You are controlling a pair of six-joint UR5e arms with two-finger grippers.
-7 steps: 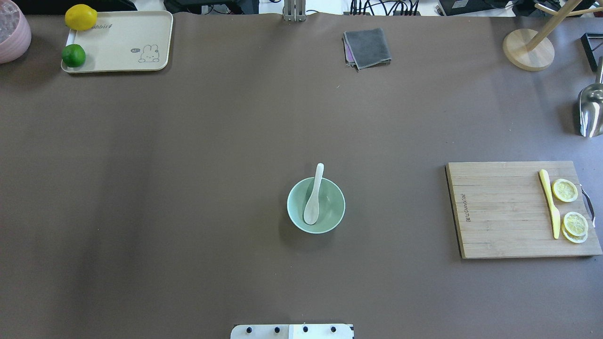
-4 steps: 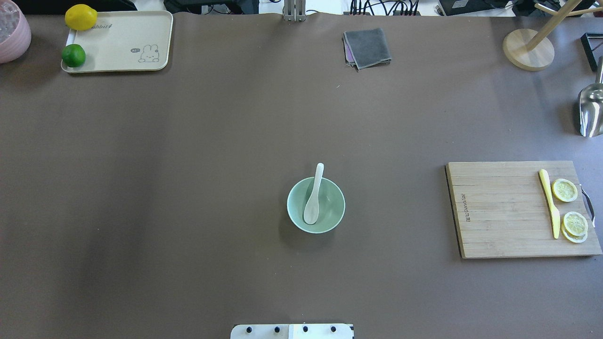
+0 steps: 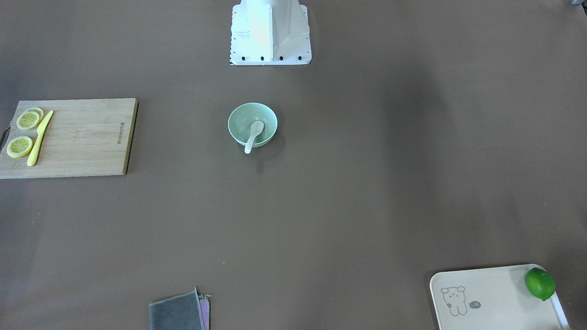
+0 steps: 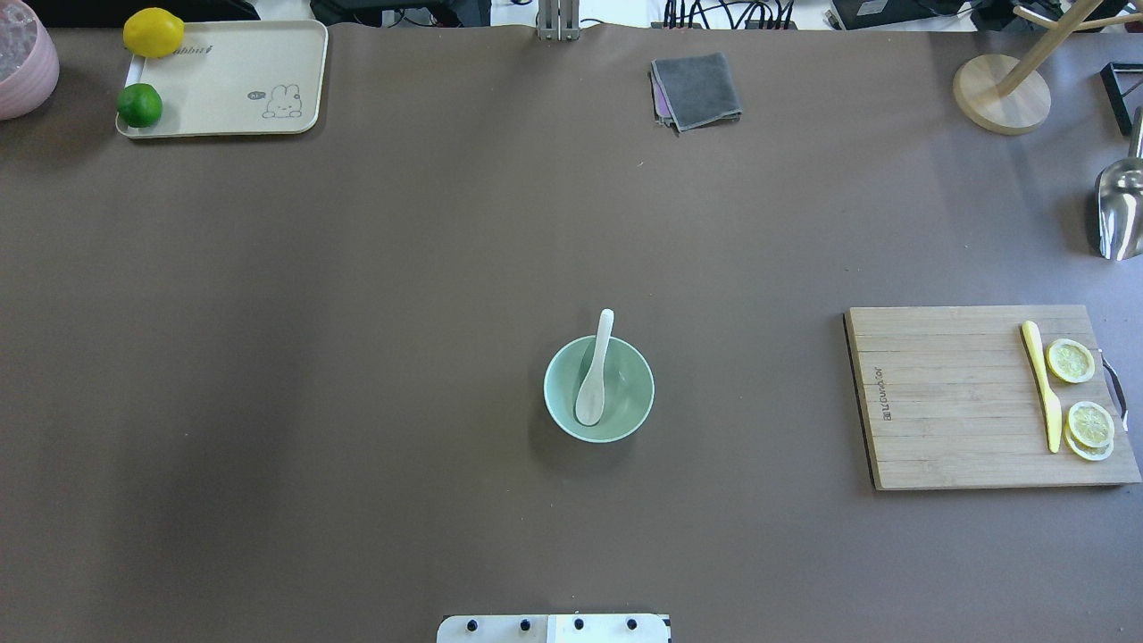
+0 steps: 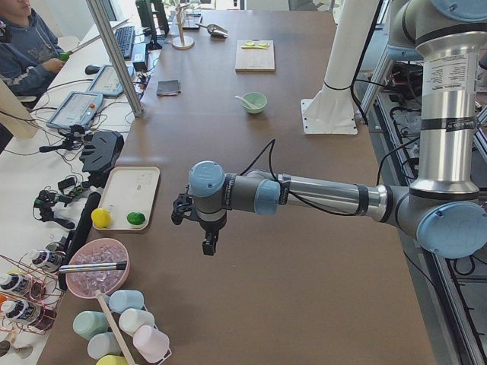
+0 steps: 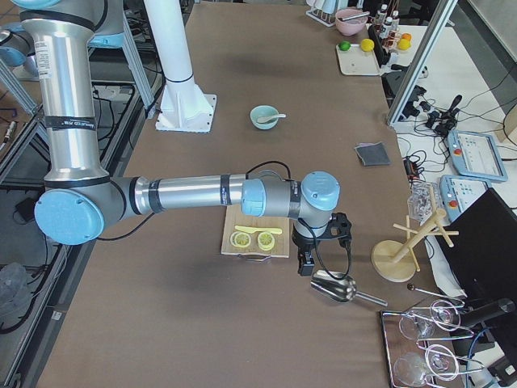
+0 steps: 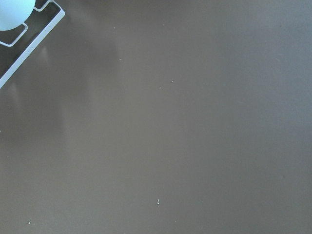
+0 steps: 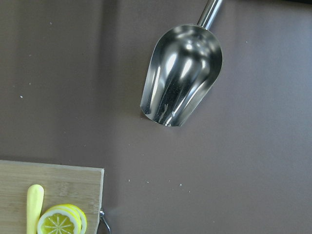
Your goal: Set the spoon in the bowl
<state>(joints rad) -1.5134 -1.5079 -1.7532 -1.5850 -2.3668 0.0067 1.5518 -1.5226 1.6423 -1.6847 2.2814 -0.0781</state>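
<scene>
Glossy spoon (image 4: 593,375); smooth matt bowl (image 4: 629,406)

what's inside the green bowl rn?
Only the spoon: its scoop lies down in the bowl, and its handle leans out over the rim on the side away from the robot. Nothing else shows inside. The bit of floor under the scoop is covered.

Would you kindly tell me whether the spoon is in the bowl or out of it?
In. The spoon lies with its scoop inside the bowl, handle leaning over the rim.
</scene>
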